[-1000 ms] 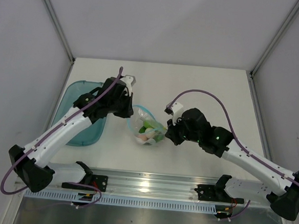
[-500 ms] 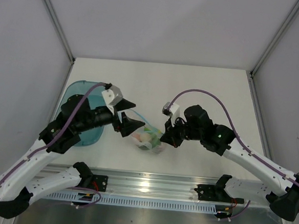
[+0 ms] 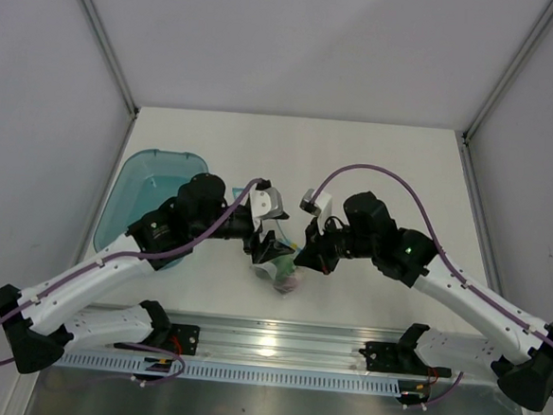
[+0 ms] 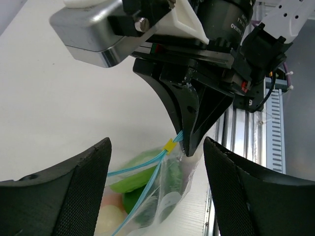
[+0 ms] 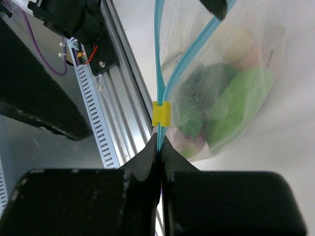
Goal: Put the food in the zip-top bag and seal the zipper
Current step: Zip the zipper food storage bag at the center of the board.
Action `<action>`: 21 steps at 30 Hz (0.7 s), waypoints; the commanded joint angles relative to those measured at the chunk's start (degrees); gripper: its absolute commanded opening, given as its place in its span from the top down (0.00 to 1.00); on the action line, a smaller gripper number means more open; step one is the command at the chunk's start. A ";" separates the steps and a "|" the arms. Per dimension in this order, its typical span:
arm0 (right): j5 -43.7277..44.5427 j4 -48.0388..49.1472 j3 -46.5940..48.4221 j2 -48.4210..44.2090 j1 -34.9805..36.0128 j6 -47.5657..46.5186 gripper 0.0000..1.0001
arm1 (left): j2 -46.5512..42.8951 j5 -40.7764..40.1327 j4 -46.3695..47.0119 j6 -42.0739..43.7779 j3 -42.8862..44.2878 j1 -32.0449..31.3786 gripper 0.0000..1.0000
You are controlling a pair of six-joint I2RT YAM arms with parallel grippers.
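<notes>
Low in the centre of the top view, over the white tabletop (image 3: 375,157): zip-top bag (image 3: 280,268), clear and crinkled, hanging from the tips of the right arm alone, with the blue tray (image 3: 143,181) well apart at the left. In the right wrist view, zipper (image 5: 158,59) running bottom to top of the frame along the bag's long axis, its two teal strips joined at a yellow slider (image 5: 160,114) near the centre and parting toward the top, mouth agape there. Belly of the bag bulging to the right of the frame, filled with the food (image 5: 236,103), mostly bright green pieces beside a pale one. Pressed fully together at the bottom centre, right fingers (image 5: 138,167), pinching the zipper's end just below the slider. In the left wrist view, left fingers (image 4: 54,191) spread wide at the lower left and lower right of the frame, gripping nothing, the open end of the bag between them; no telling whether either pad touches the plastic. Same view, centre: black tips of the right fingers pointing down onto the slider end.
</notes>
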 commanded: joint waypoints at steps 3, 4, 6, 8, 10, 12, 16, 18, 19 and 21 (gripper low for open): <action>-2.17 1.13 1.31 -1.71 -0.56 -0.65 1.00 | 2.06 4.10 1.21 6.14 1.93 -0.62 0.30; -2.17 1.13 1.22 -1.70 -0.74 -0.65 1.00 | 2.51 4.37 0.77 6.84 2.36 -0.62 0.32; -2.17 1.13 1.14 -1.79 -0.82 -0.65 1.00 | 3.30 5.16 -0.63 8.52 2.72 -0.62 0.38; -2.09 1.04 1.13 -1.79 -0.91 -0.56 1.00 | 3.83 6.91 -2.03 10.27 3.24 -0.62 0.41; -1.91 1.04 1.05 -1.71 -1.09 -0.74 1.00 | 4.27 8.23 -2.83 10.98 3.42 -0.62 0.47; -1.91 0.95 1.13 -1.70 -1.35 -0.65 1.00 | 4.62 10.60 -3.97 11.94 3.86 -0.62 0.51; -2.52 0.95 0.96 -1.53 -1.44 -0.74 1.00 | 6.72 12.72 -6.52 13.26 5.35 -0.62 0.53; -2.87 0.95 0.87 -1.62 -1.53 -0.74 1.00 | 7.08 13.07 -6.53 13.53 5.53 -0.62 0.53; -2.88 0.95 0.87 -1.62 -1.53 -0.74 1.00 | 7.17 13.16 -6.61 13.70 5.71 -0.62 0.53; -3.05 0.86 0.96 -1.62 -1.44 -0.82 1.00 | 7.87 13.33 -6.70 13.88 5.97 -0.62 0.53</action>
